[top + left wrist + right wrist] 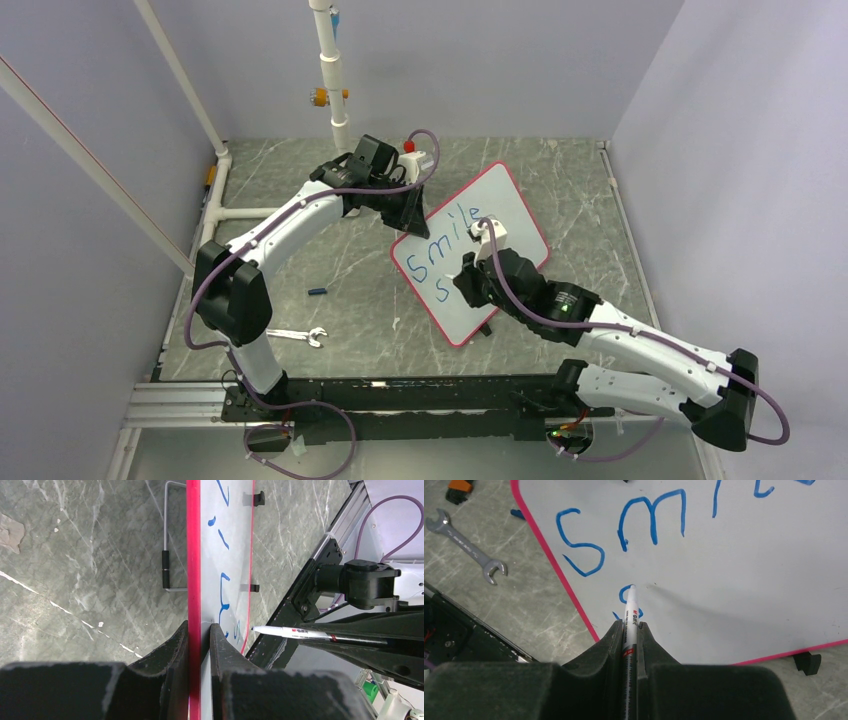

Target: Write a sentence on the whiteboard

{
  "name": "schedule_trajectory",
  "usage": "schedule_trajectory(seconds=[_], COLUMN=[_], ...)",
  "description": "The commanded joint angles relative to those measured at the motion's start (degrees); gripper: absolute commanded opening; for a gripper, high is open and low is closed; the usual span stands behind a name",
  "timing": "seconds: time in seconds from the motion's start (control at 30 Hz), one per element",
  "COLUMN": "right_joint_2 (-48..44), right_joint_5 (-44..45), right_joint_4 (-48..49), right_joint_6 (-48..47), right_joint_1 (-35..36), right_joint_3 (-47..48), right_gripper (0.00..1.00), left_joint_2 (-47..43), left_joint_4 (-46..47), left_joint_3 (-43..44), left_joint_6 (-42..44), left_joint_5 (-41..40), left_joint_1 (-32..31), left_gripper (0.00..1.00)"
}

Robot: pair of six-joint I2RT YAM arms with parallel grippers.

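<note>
The whiteboard (500, 215) stood mid-counter between the two arms, set corner-wise to the counter (330, 260) edges. The left tool (199, 627) was closed narrowly on the board's red rim at its far-left edge, one finger on each face. The right tool (630, 625) gripped a white marker (630, 605) lengthwise between its fingers, the tip clear of the board face near a blue stroke of the second line. The writing (445, 250) read "Smile" on the upper line, with an "S" below it. In the overhead view the right arm covered the board's lower part and anything further on that line. A wire stand (165, 540) sat behind the board. A wrench (297, 336) and a small blue object (317, 292) lay on the counter to the board's left, well apart from it.
</note>
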Motion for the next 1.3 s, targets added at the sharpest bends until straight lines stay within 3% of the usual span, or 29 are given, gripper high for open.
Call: schedule_trajectory(seconds=[0.0, 0.53, 1.03, 1.27], right_joint_2=[0.10, 3.27, 2.12, -0.11], right_joint_5=[1.39, -2.00, -5.66, -8.74], right_joint_4=[1.58, 5.45, 5.55, 4.76], right_joint_6=[0.85, 0.62, -0.94, -2.10], right_joint_1=[-0.58, -2.34, -9.88, -10.08], right_joint_3=[-1.16, -3.99, -4.16, -2.72], right_gripper=[0.00, 0.00, 0.00, 0.00], left_joint_2=[-2.80, -3.33, -3.10, -2.93], left_joint_4=[3.63, 3.71, 4.06, 3.93], left_joint_3=[0.66, 0.48, 0.40, 0.53], left_joint_6=[2.24, 2.13, 2.08, 2.03], left_joint_5=[-3.08, -3.23, -2.15, -2.04], left_joint_1=[0.01, 0.01, 0.02, -0.02], left_gripper=[0.00, 0.00, 0.00, 0.00])
